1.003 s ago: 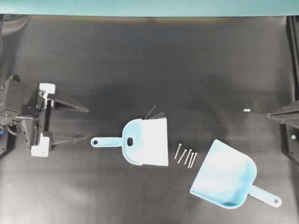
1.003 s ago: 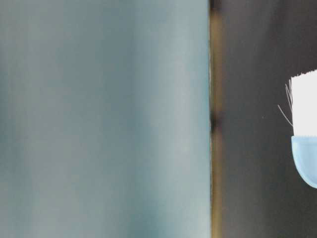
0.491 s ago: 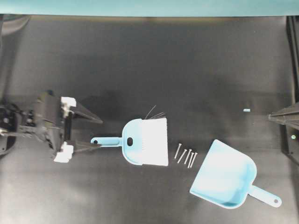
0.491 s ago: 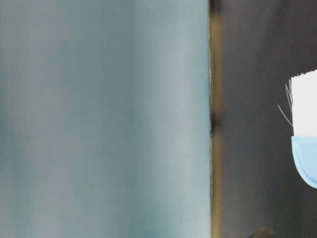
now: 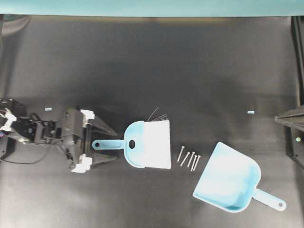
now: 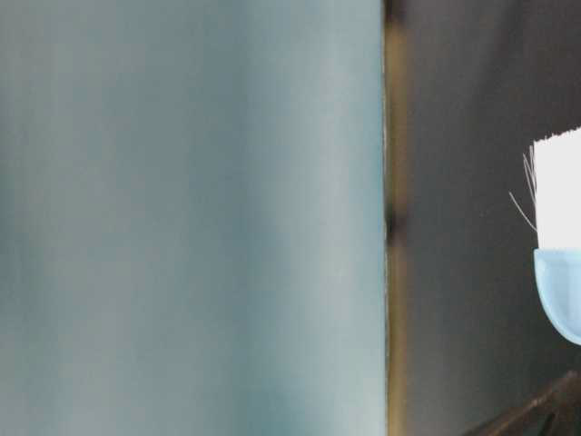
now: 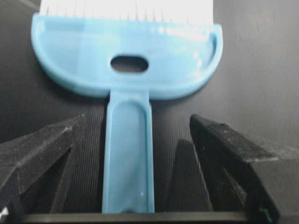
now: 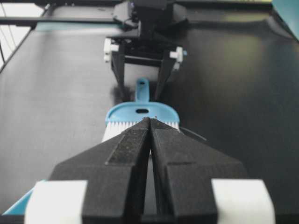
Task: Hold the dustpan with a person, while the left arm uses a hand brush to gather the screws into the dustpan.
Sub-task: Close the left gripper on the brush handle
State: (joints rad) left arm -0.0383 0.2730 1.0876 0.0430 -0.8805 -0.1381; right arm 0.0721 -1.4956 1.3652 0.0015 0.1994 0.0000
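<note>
My left tool (image 5: 105,145) stands wide, its fingers straddling the thin handle of the light blue plastic white-bristled hand brush (image 5: 147,144), not gripping. My right tool (image 8: 150,122) is pressed closed, empty.

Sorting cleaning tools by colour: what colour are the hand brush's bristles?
White, on the hand brush; the overhead view shows them best.

Dim, soft, blurred table-level view
</note>
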